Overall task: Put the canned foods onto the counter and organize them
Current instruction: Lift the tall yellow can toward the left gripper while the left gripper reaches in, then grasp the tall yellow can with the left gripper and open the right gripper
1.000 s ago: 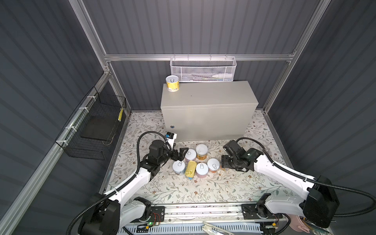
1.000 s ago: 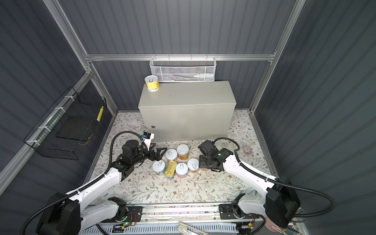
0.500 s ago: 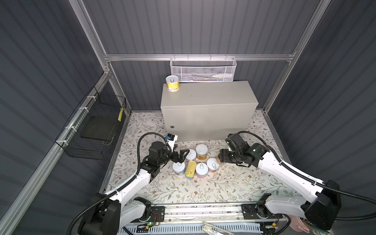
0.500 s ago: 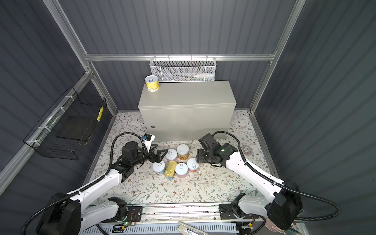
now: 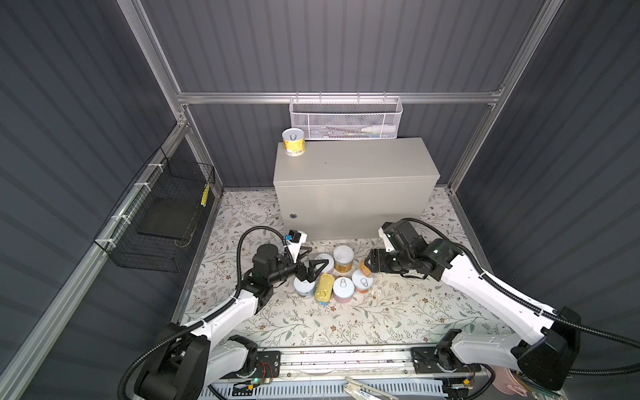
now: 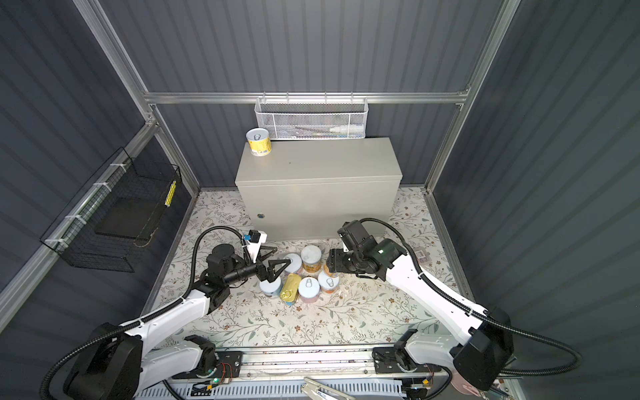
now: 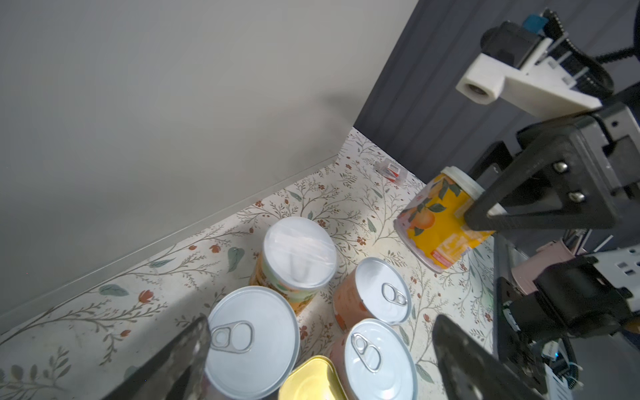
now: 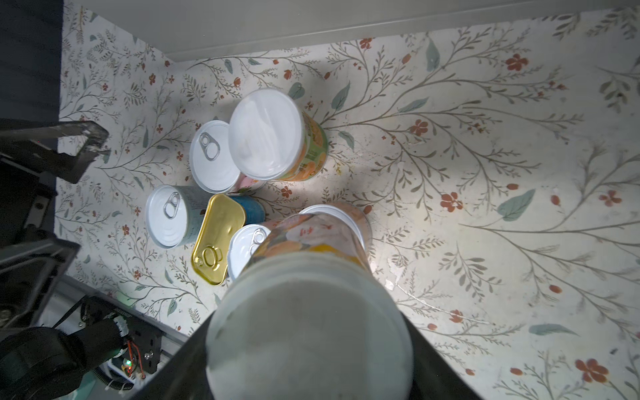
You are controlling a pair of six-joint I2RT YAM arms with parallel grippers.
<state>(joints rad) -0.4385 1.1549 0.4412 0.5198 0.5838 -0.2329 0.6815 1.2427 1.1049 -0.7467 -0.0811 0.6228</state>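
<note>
While only one yellow can (image 5: 293,142) stands on the counter (image 5: 349,166), step in hand: I am carrying a second can from the mat up to that flat top; six more wait below.
right gripper (image 5: 369,266): my jaws are clamped across the orange-label can (image 5: 364,269) near its lid end; it hangs tilted and, judging by the left wrist view, clear of the floral mat (image 5: 346,325).
left gripper (image 5: 311,260): my jaws stand wide with nothing between them; they hover at the edge of the cluster, above the can tops.
cluster on the mat: the white-capped can (image 5: 343,258), the gold tin (image 5: 324,284), the blue-label can (image 5: 304,286) and the rest huddle close in front of the counter, several touching.
next move: I judge the held can must rise above the counter's front edge, come upright, and go down beside the yellow one without knocking it; my left jaws must straddle one can only.
changed since a second ago: my right gripper has drifted towards the cluster and its wrist has risen; the grip is the same; my left gripper has barely moved.
</note>
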